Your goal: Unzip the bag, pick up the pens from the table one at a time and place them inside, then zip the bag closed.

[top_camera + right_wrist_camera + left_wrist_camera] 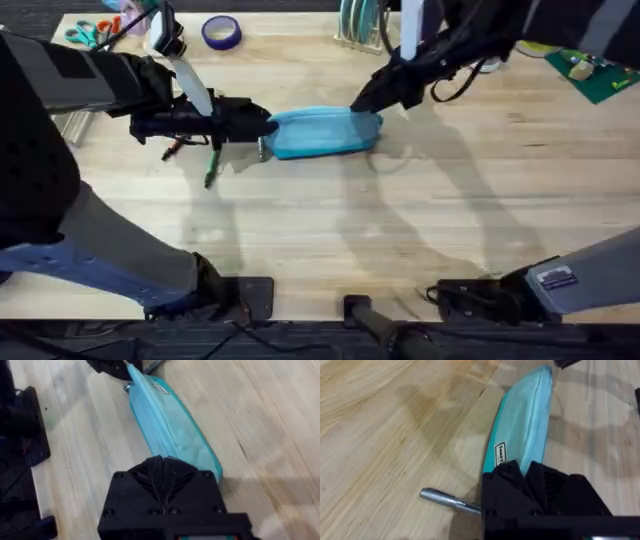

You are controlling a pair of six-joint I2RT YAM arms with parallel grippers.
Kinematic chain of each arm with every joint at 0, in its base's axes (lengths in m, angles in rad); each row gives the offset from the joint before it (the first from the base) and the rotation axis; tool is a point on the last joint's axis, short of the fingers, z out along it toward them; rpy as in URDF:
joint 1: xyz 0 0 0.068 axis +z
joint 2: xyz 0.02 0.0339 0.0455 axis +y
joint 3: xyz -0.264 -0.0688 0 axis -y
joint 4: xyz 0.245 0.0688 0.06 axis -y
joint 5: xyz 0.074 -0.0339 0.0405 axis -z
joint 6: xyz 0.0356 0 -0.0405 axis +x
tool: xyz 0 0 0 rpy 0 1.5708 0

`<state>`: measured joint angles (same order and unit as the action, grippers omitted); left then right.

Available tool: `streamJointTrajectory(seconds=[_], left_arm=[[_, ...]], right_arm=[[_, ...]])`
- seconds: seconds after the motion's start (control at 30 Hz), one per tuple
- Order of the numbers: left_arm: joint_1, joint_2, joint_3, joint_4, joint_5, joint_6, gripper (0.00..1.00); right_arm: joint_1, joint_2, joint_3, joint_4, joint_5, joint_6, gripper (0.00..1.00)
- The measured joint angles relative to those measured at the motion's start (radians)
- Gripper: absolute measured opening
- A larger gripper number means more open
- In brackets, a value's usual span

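Note:
The light blue bag [325, 132] lies lengthwise in the middle of the table [330, 230], its zipper running along its top. My left gripper [268, 127] is shut on the bag's left end, and in the left wrist view the black fingers [546, 485] close over the bag [522, 435]. My right gripper [362, 103] is shut on the right end, its fingers [150, 477] meeting over the bag [167, 425]. A grey and silver pen [447, 499] lies just beside the left gripper. A green pen [210, 170] and an orange pen [172, 150] rest under the left arm.
Orange-and-teal scissors [85, 32] and a purple tape roll [221, 32] sit at the back left. A wire rack [362, 25] stands at the back centre, and a green board [590, 70] lies at the back right. Bare wood stretches in front of the bag.

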<state>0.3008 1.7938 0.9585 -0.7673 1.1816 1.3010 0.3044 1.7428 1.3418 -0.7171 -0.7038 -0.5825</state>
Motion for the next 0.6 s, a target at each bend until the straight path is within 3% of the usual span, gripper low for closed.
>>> streamJointTrajectory(seconds=[0.37,0.6], left_arm=[[0.000,0.000,0.000,0.000,0.000,0.000,0.043],[0.000,0.000,0.000,0.000,0.000,0.000,0.043]], right_arm=[[0.099,0.000,0.000,0.058,0.000,0.000,0.030],[0.103,0.000,0.000,0.059,0.000,0.000,0.030]])
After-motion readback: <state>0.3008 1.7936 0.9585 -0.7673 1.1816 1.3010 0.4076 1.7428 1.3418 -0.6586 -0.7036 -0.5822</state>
